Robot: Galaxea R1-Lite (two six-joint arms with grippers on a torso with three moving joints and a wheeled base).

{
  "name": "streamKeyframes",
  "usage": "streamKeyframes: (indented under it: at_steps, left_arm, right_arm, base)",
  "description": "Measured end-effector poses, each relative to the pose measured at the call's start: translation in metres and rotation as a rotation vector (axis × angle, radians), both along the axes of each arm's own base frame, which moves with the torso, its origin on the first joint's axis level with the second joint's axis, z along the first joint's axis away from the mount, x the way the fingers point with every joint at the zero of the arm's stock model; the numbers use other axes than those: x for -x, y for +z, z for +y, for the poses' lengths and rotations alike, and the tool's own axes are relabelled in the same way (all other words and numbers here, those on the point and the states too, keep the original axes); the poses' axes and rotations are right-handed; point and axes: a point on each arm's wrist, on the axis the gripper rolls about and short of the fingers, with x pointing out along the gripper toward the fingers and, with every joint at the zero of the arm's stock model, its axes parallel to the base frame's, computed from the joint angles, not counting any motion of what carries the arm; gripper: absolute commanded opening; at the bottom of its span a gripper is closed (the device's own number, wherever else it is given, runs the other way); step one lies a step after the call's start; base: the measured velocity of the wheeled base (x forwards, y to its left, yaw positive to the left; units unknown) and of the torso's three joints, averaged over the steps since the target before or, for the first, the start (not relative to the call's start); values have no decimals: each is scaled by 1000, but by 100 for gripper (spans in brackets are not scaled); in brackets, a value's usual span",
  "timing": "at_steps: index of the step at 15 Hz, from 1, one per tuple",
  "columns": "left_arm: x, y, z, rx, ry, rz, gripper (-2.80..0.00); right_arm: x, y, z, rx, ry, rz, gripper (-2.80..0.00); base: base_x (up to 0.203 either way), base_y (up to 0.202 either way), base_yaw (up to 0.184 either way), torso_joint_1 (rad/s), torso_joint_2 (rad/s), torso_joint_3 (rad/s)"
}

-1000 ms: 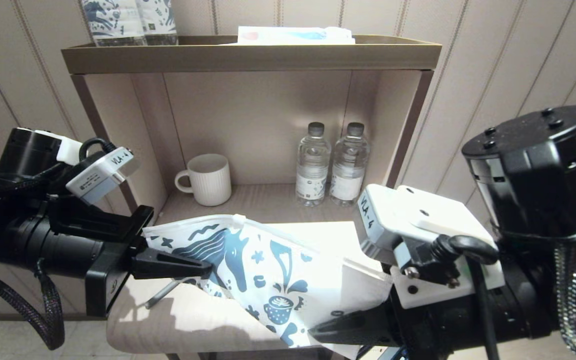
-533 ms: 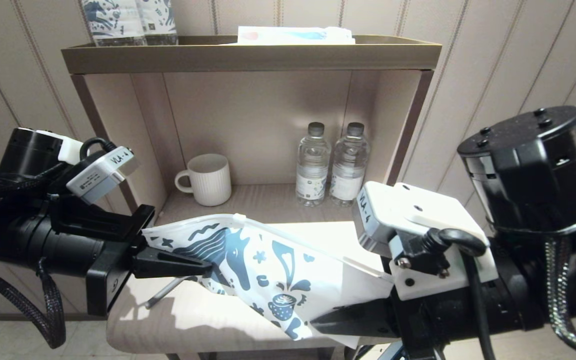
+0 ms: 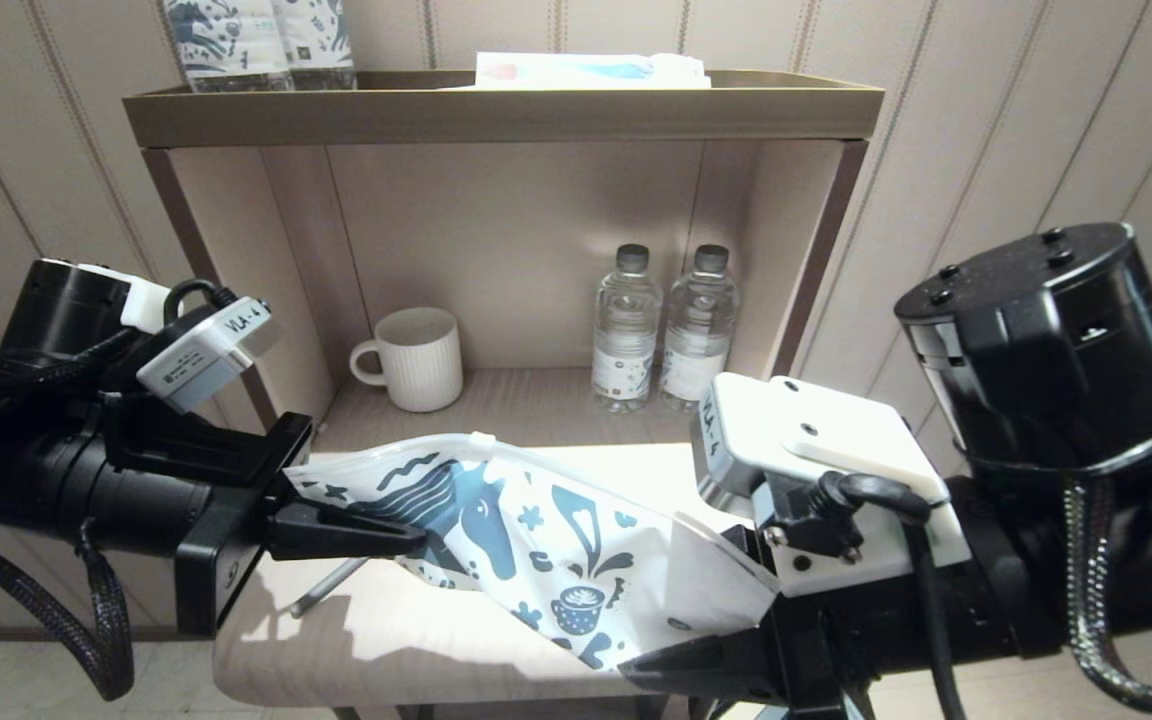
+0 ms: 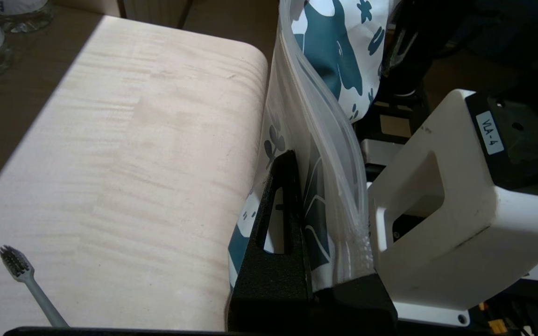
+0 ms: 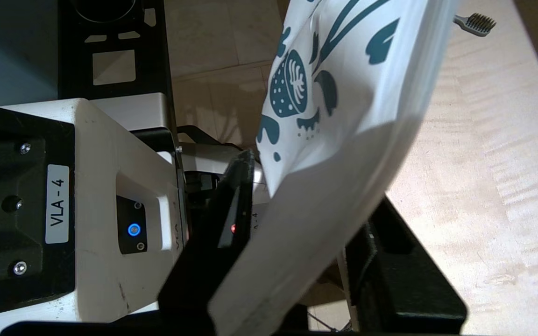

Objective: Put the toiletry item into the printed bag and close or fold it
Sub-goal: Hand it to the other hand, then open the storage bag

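Note:
The printed bag (image 3: 536, 530) hangs slanted above the beige table (image 3: 386, 640), its horse print facing me. My left gripper (image 3: 406, 538) is shut on its left end, near the clear zip strip (image 4: 325, 140); in the left wrist view that gripper (image 4: 299, 168) shows one black finger flat against the bag (image 4: 329, 60). At the bag's lower right end, my right gripper (image 3: 666, 665) is open. Its jaws (image 5: 313, 182) stand partly apart with the bag's (image 5: 343, 93) plain white end between them. The grey toothbrush (image 3: 331, 585) lies on the table below the left gripper, outside the bag (image 4: 33, 289) (image 5: 474, 21).
Behind the table is a shelf unit holding a white ribbed mug (image 3: 419, 358) and two clear water bottles (image 3: 626, 330) (image 3: 698, 330). On its top tray (image 3: 496, 110) stand upright printed packs (image 3: 256, 40) and a flat white packet (image 3: 586, 70). A striped wall surrounds everything.
My right gripper has moved left toward the left one. The bag's white right end has buckled into a fold and the bag's lower edge has risen slightly. The left gripper has barely moved.

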Motion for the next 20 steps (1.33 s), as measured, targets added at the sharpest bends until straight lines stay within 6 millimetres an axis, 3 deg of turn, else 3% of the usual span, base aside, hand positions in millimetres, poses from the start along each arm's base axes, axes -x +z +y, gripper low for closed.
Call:
streamKeyframes:
  at_steps: [9, 15, 20]
  left_arm:
    - [1, -23, -17, -128, 26, -54, -280]
    - [5, -6, -17, -90, 61, -187, -280]
    - [15, 5, -11, -79, 112, -284, -280]
  right_arm:
    - [-13, 15, -8, -39, -62, -39, 0]
    - [-24, 31, -10, -100, -96, -100, 0]
    - [-27, 44, 19, -119, -52, -126, 0]
  base:
    - [0, 0, 0, 0, 0, 0]
    - [0, 0, 0, 0, 0, 0]
    - [0, 0, 0, 0, 0, 0]
